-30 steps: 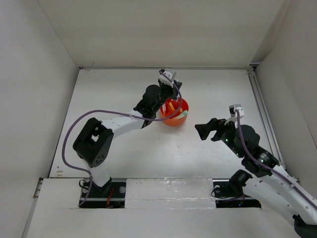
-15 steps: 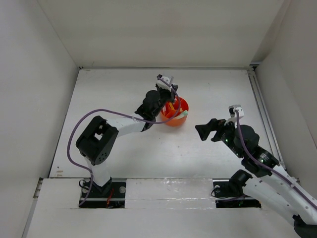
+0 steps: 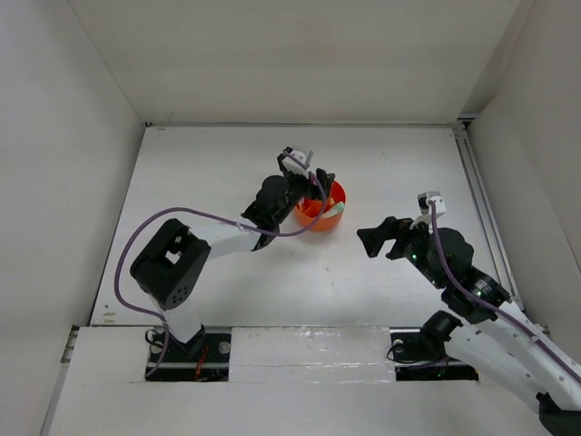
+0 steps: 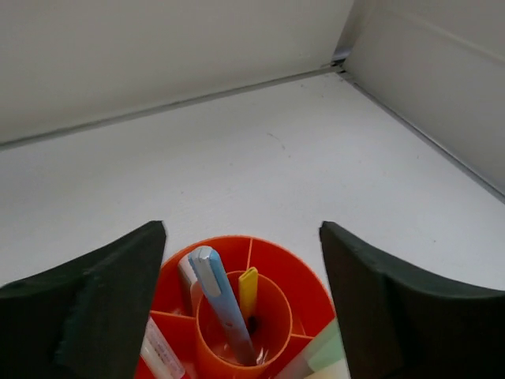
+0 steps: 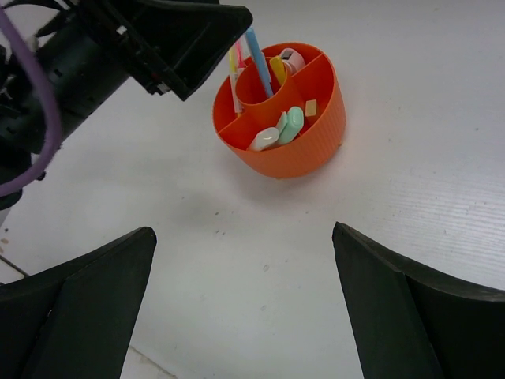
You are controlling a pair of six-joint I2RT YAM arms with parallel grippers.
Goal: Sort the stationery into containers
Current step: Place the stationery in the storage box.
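In your overhead view, the orange organiser [image 3: 325,216] sits on the white worktop [image 3: 209,173], a little above and right of the frame's centre. Your left end effector [image 3: 313,184] hangs over its upper left rim and hides part of it.

Through the left wrist camera you see its two dark fingers [image 4: 95,308] standing well apart at the lower left and lower right of the frame. Nothing is between them, and the organiser fills the bottom middle under the gap. A blue pen [image 4: 221,304] leans in the central cup with its top tilted toward the upper left. A short yellow piece [image 4: 248,288] stands just beside it in the same cup.

The right wrist camera shows you the organiser in the upper middle of the frame:
- A pink-white stapler [image 5: 292,58] rests in the compartment at the top.
- A small tan block [image 5: 311,107] lies in the compartment on the right.
- A pale yellow marker [image 5: 264,139] and a green marker [image 5: 293,121] lie side by side, touching, in the compartment at the bottom.
- A pink pen [image 5: 240,54] pokes up just left of the blue one; you cannot tell which compartment holds it.

Your right end effector [image 3: 374,241] sits right of centre in the overhead view, well apart from the organiser. Its fingers are spread wide and hold nothing, with bare worktop beneath them.
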